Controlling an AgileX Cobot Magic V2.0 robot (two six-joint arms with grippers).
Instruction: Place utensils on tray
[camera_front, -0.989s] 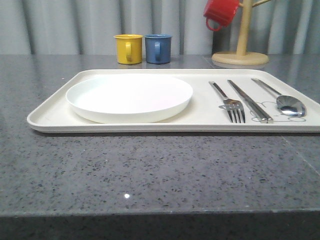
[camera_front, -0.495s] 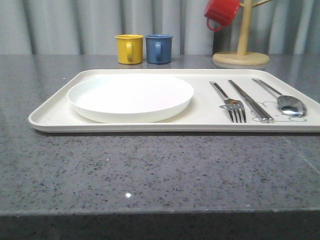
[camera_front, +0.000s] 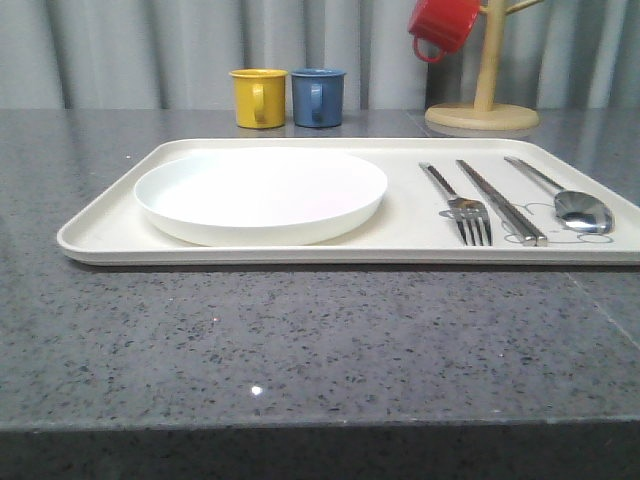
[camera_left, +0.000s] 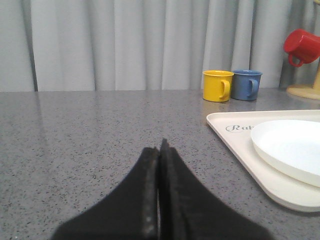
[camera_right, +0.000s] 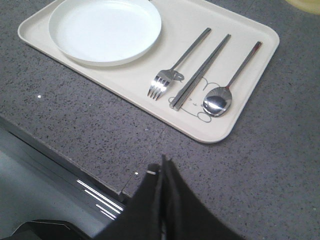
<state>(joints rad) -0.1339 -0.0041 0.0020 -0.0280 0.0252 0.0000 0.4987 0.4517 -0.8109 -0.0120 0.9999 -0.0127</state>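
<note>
The cream tray (camera_front: 400, 235) lies flat on the speckled grey table (camera_front: 300, 340), and every utensil rests on it. The round white plate (camera_front: 261, 194) takes up its left half. On the right half the fork (camera_front: 458, 200), the pair of flat chopsticks (camera_front: 500, 201) and the spoon (camera_front: 565, 196) lie side by side, a little apart, handles toward the far edge (fork leftmost, spoon rightmost, the chopsticks between them). Beyond the tray a yellow mug (camera_front: 258, 97) and a blue mug (camera_front: 318, 96) stand just beside each other, and a red mug (camera_front: 440, 25) hangs on a wooden mug tree (camera_front: 483, 105) at the far right. The left gripper (camera_left: 160, 150) is clenched with nothing between its fingers, low over bare table left of the tray. The right gripper (camera_right: 162, 167) is likewise clenched and empty, raised above the table's near edge.
</note>
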